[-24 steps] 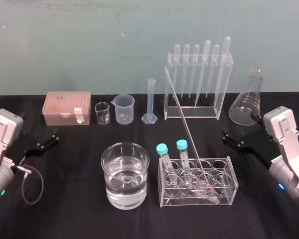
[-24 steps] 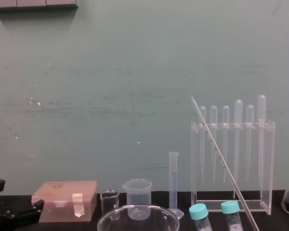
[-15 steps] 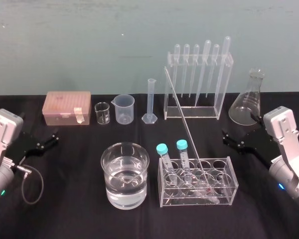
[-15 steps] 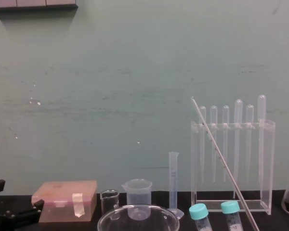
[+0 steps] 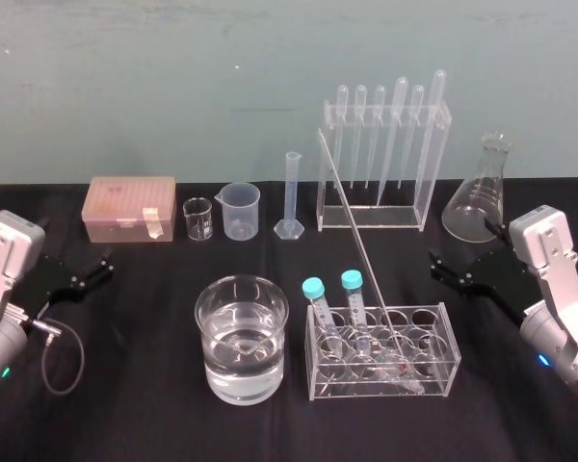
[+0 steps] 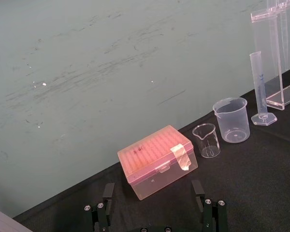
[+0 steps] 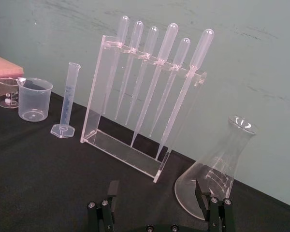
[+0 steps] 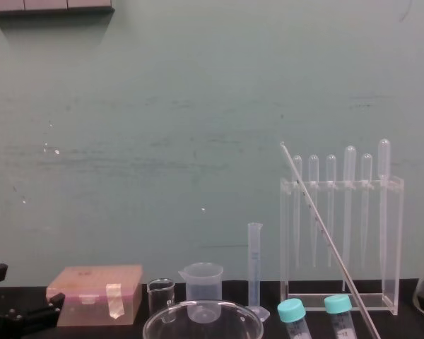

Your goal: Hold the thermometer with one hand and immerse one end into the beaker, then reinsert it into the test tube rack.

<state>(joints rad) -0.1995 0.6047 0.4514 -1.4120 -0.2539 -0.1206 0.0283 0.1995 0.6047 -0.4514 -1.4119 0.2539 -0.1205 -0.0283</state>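
The thermometer (image 5: 359,245), a long thin glass rod, leans with its lower end in the low clear test tube rack (image 5: 441,358) at front centre. Its upper end slants back to the left. In the chest view the thermometer (image 8: 328,240) crosses in front of the tall stand. The beaker (image 5: 241,337), a wide glass holding water, stands just left of the rack. My left gripper (image 5: 104,267) rests open at the table's left side. My right gripper (image 5: 435,266) rests open at the right, well clear of the rack. Both wrist views show fingers (image 6: 208,212) (image 7: 215,208) spread wide around nothing.
Two blue-capped tubes (image 5: 313,289) stand in the low rack. At the back are a pink box (image 5: 130,209), a small glass beaker (image 5: 197,219), a plastic beaker (image 5: 241,210), a graduated cylinder (image 5: 291,197), a tall pipette stand (image 5: 380,217) and a conical flask (image 5: 480,192).
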